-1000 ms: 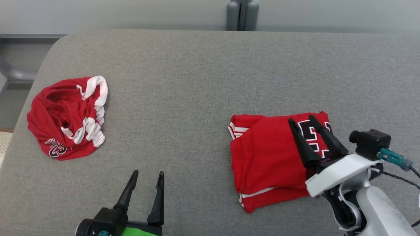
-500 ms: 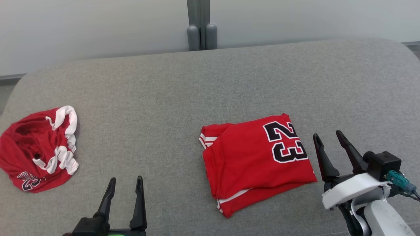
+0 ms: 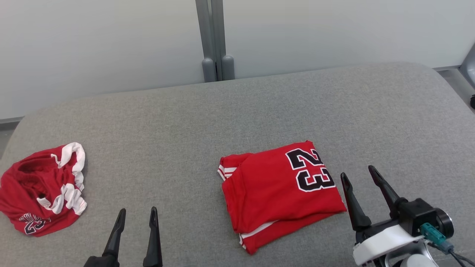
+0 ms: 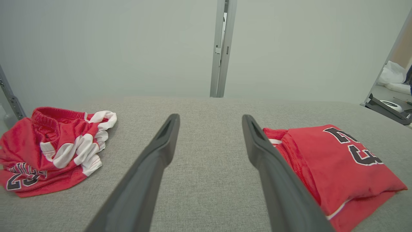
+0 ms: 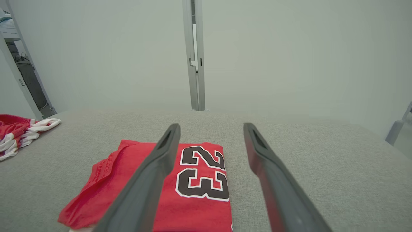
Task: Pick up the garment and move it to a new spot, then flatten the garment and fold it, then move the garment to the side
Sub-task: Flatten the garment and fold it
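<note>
A: Grey padded surface (image 3: 185, 122) under both arms. How do the grippers stand?

B: The right gripper (image 3: 357, 171) has its fingers spread wide with nothing between them, just right of the folded red jersey (image 3: 274, 193) and clear of it. The left gripper (image 3: 137, 209) is equally wide and empty, well to the jersey's left.

A: And the jersey?

B: It lies folded flat, black 23 facing up. A crumpled red-and-white garment (image 3: 41, 189) lies far to the jersey's left. A grey post (image 3: 211, 37) rises behind the jersey.
</note>
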`<state>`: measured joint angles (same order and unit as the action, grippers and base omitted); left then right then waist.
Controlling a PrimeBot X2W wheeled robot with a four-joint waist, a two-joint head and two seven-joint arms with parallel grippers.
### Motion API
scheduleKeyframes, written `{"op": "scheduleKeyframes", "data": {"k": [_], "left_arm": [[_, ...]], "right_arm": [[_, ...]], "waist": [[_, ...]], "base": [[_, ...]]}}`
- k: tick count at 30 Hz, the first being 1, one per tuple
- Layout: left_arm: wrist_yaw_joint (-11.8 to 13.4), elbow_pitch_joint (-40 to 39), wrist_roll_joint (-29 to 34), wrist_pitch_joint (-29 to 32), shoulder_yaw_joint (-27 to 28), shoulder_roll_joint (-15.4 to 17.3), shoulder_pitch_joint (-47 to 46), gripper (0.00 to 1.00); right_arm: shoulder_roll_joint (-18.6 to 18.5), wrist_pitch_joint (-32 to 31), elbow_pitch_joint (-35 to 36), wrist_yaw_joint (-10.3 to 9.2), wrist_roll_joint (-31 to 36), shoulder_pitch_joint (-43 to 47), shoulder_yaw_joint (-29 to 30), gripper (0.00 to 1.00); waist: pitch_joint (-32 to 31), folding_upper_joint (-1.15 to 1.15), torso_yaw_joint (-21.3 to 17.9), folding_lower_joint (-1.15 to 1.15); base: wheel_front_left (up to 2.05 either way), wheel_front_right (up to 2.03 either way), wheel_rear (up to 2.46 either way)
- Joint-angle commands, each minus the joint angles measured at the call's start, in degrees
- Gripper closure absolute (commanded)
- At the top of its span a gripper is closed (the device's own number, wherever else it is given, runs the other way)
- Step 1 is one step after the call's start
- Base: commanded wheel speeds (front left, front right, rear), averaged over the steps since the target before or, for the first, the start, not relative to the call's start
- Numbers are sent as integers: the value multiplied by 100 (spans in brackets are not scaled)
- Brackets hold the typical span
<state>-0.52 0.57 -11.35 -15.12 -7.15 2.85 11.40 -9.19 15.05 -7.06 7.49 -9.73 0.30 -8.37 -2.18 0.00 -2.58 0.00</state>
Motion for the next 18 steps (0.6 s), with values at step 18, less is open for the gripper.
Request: {"op": "scheduleKeyframes", "data": {"k": [18], "left_arm": [[68, 19, 201, -2, -13, 9, 199, 0]], "right_arm": [[161, 16, -15, 1, 44, 273, 22, 0]], "waist": [[-155, 0, 31, 0]], "base": [[0, 0, 0]]}}
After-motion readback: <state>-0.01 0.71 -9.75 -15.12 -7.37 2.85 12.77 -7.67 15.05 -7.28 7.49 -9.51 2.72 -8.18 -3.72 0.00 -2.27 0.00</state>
